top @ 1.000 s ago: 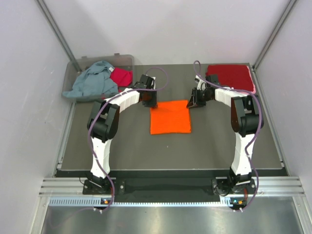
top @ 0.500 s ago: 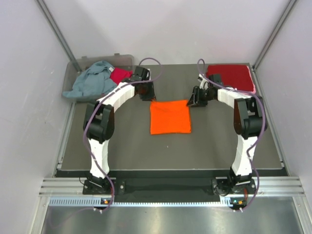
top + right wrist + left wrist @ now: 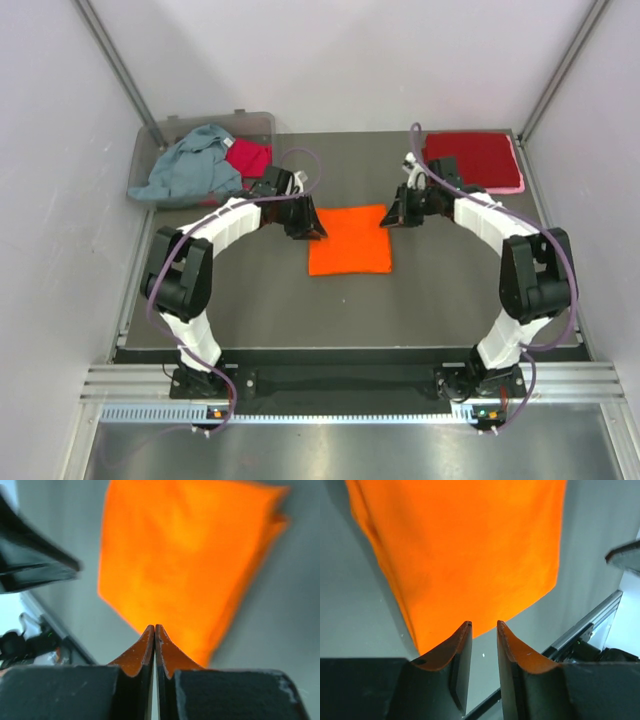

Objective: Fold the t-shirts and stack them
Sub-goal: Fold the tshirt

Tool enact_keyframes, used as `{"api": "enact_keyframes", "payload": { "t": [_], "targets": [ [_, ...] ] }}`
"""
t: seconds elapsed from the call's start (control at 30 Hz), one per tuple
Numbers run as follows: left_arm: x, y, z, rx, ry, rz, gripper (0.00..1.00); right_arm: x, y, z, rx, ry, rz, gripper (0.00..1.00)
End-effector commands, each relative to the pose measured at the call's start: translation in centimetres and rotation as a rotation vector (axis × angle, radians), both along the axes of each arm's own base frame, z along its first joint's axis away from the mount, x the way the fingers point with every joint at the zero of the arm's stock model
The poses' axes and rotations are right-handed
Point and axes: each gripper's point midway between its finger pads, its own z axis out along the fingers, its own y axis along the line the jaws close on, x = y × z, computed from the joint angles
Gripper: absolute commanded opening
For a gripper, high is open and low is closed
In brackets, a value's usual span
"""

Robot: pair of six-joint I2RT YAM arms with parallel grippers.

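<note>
The bright orange t-shirt lies folded in a square in the middle of the table; it also shows in the left wrist view and the right wrist view. My left gripper hangs at its far left corner, jaws a little apart and empty. My right gripper is at its far right corner, shut and holding nothing. A dark red t-shirt lies folded at the far right on a pink one. Grey-blue and magenta t-shirts lie crumpled at the far left.
A clear plastic bin at the far left corner holds the crumpled shirts. White walls and metal posts close in the sides. A metal rail runs along the table's near edge.
My left gripper has moved slightly toward me, still at the orange shirt's far left corner. My right gripper has stayed near the far right corner.
</note>
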Motion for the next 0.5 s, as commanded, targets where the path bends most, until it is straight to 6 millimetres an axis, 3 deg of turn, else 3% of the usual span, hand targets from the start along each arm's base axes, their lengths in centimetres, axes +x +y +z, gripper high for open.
{"api": "enact_keyframes", "payload": {
  "t": [0.0, 0.1, 0.2, 0.3, 0.33, 0.43, 0.47],
  "targets": [
    [-0.1, -0.9, 0.7, -0.077, -0.025, -0.004, 0.31, -1.9, 5.6, 1.6, 0.131, 0.002, 0.124, 0.0],
    [-0.5, -0.2, -1.0, -0.035, 0.014, 0.018, 0.3, -2.9, 8.4, 1.2, 0.159, 0.017, 0.188, 0.0],
    [-0.9, 1.0, -3.4, 0.033, 0.057, 0.066, 0.29, -3.4, 9.7, -1.4, 0.16, 0.063, 0.201, 0.0],
    [-1.9, 2.2, -5.7, 0.103, 0.108, 0.105, 0.29, -4.0, 10.0, -5.1, 0.16, 0.125, 0.214, 0.0],
    [-2.0, 2.6, -6.2, 0.122, 0.114, 0.113, 0.29, -4.2, 10.0, -7.2, 0.153, 0.168, 0.217, 0.0],
    [-2.5, 3.9, -7.9, 0.197, 0.14, 0.146, 0.28, -4.6, 9.8, -9.6, 0.133, 0.21, 0.23, 0.0],
    [-2.7, 4.2, -8.1, 0.217, 0.144, 0.15, 0.28, -4.6, 9.8, -9.5, 0.133, 0.205, 0.234, 0.0]
  ]
}}
